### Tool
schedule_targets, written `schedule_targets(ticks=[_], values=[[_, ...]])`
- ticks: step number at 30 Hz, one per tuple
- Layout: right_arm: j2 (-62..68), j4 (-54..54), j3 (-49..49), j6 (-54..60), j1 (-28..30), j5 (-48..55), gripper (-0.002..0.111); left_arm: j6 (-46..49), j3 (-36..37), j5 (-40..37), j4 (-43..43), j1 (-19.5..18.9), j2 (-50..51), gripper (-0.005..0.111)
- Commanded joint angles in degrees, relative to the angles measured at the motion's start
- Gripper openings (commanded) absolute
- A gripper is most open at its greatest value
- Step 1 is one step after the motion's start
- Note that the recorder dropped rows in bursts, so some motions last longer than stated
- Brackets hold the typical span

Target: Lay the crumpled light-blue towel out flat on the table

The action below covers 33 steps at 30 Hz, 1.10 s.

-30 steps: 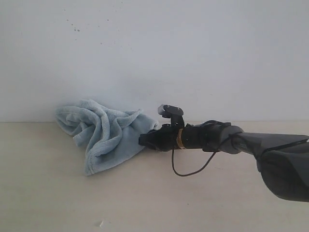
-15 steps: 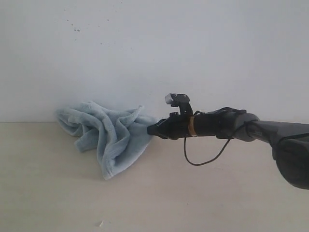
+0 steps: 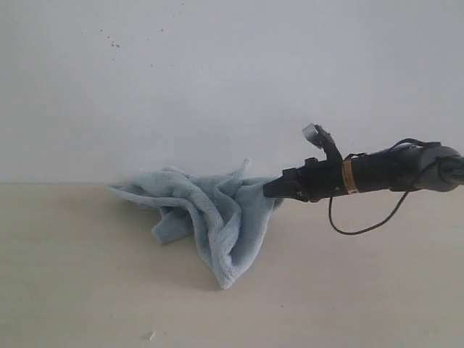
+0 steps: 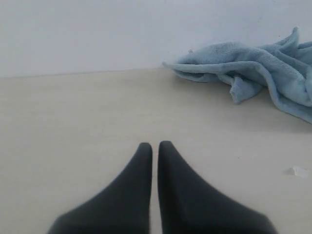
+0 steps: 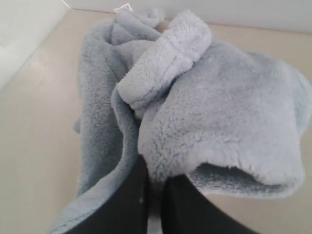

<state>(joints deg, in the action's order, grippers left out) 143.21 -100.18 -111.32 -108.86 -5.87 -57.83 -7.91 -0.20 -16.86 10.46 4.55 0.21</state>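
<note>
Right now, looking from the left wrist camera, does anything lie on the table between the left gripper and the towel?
Nothing visible does. Bare table runs from the shut left gripper to the towel. A small white scrap lies on the table off to one side, not on that line.

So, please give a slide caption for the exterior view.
Right end effector shut on the crumpled light-blue towel, one edge raised above the beige table.
</note>
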Motion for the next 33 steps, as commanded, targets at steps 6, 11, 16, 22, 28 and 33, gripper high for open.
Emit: schedule_targets(ticks=[6,11,16,22,28,33], values=[[-18.99,0.24,31.24,8.62,3.52,9.38,0.005,0.03,0.2,0.45,0.02,-0.02,-0.21,0.004],[-35.13,0.24,57.73,12.94,4.03,23.84,0.009,0.03,0.2,0.45,0.02,-0.02,-0.21,0.004],[-43.97,0.24,62.58,4.86,4.15,22.81,0.069,0.03,0.2,0.45,0.02,-0.02,-0.21,0.004],[-51.76,0.24,62.13,5.12,4.15,29.19,0.058,0.03,0.2,0.45,0.02,-0.02,-0.21,0.004],[-43.96,0.24,53.74,3.73,4.02,27.36,0.058,0.03,0.2,0.45,0.02,-0.02,-0.21,0.004],[-36.79,0.24,48.5,0.08,4.02,23.14,0.058,0.03,0.2,0.45,0.02,-0.02,-0.21,0.004]])
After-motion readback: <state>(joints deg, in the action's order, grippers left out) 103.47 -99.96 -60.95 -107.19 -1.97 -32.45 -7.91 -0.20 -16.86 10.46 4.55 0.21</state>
